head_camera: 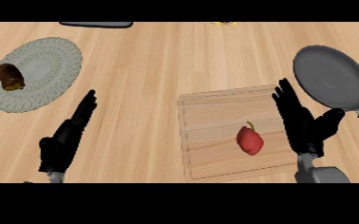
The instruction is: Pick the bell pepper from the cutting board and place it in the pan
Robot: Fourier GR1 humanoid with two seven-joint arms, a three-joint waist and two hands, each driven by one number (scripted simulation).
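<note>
Pale wooden counter [161,66] fills the head view, with a wooden cutting board [210,109] lying right of centre and 1 red bell pepper [250,139] resting on the board's nearer right part, green stem pointing away from the robot. Just right of the pepper stands the right hand [300,123], fingers straight and open, thumb splayed toward the right, holding nothing and apart from the pepper. Beyond and to the right of that hand sits the grey pan [329,76], partly cut off by the view's right edge, its rim near the board's far right corner. At lower left the left hand [67,135] rests open, fingers up, well apart from the board. A round woven grey plate [49,61] with a brown item [10,76] on it lies at far left, too partly seen to name, and a dark object [97,24] and something yellow [223,23] show at the far edge. The pick appears not yet begun. The likely risk is that the hand, closing from the side, nudges the rounded pepper so that it rolls left across the board rather than settling between fingers and thumb. Another is catching only the narrow stem end. During the carry, the pan's rim could be clipped, shifting it or leaving the pepper on the edge.
</note>
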